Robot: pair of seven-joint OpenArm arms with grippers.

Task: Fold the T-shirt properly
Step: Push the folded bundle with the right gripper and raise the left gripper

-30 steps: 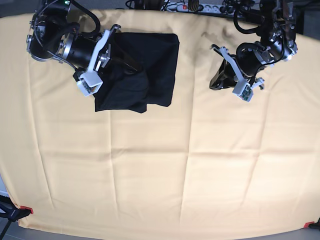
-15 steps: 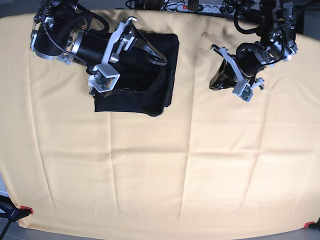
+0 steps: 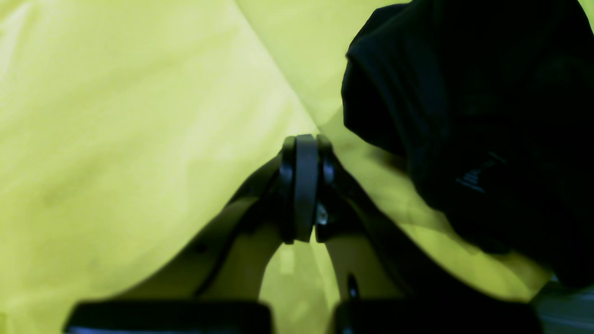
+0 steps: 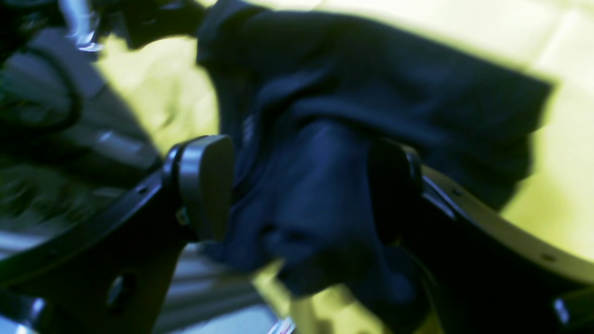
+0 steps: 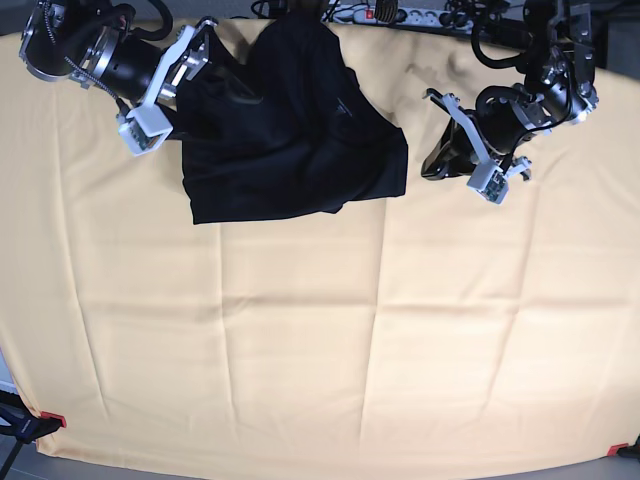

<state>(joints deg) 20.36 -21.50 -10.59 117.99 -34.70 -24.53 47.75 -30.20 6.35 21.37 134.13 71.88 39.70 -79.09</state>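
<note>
From the base view, the black T-shirt (image 5: 290, 130) lies bunched near the far edge of the pale yellow tablecloth (image 5: 320, 340), toward my right arm's side, with its near hem fairly straight and its other side rumpled into a slanting edge; my right gripper (image 5: 205, 35) sits at the shirt's far corner beside the cloth's back edge, its white camera block sticking out toward the near side; my left gripper (image 5: 432, 165) hangs over bare tablecloth, just beside the shirt's nearest corner but apart from it; a power strip (image 5: 385, 14) lies beyond the table's far edge

From my left wrist view, my left gripper (image 3: 304, 195) has its two pads pressed flat together with nothing between them; yellow cloth fills the scene below, and a dark fold of the T-shirt (image 3: 487, 130) with a tiny pale mark lies off to one side, not touching the pads

From my right wrist view, the picture is blurred; my right gripper (image 4: 301, 190) stands spread wide, and a loose bunch of the T-shirt (image 4: 352, 116) shows between the two pads; I cannot tell whether the fabric touches either pad
</note>
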